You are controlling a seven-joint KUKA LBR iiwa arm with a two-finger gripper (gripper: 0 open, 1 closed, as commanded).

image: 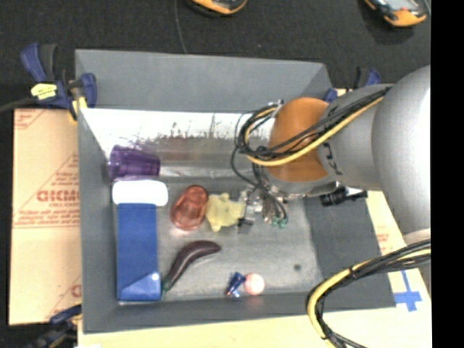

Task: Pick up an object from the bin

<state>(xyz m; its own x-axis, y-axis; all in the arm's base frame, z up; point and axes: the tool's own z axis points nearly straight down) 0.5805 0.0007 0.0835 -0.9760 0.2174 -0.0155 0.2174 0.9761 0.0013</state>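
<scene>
Currently at the approach stage, with no pick made yet. Positioned low inside the grey bin [203, 85], near the middle of the frame and reaching in from the right: the gripper [264, 217].

Fingers [252, 209] judged to be apart, with nothing seen between them. Left tip touching or just beside the right edge of the pale yellow lump [223, 212]; right tip over bare floor.

Nearest thing, and so the likely pick: the pale yellow lump. Lying flat at the centre of the bin floor, touching the red see-through cup [189, 207] on its left.

Other contents, all farther from the gripper:
- Purple cup [134, 163], on its side, upper left of the floor.
- Blue box [138, 246] with a white cap [139, 192], along the left wall.
- Dark curved pod [190, 256], lower centre.
- Pink ball [254, 284] with a small blue piece [235, 284] beside it, at the lower edge.

Done so far: placement beside a candidate. No grasp, no lift.

Remaining, as judged: centre over the lump, close on it, raise it clear of the rim. Watch for the red cup crowding the lump's far side.
</scene>
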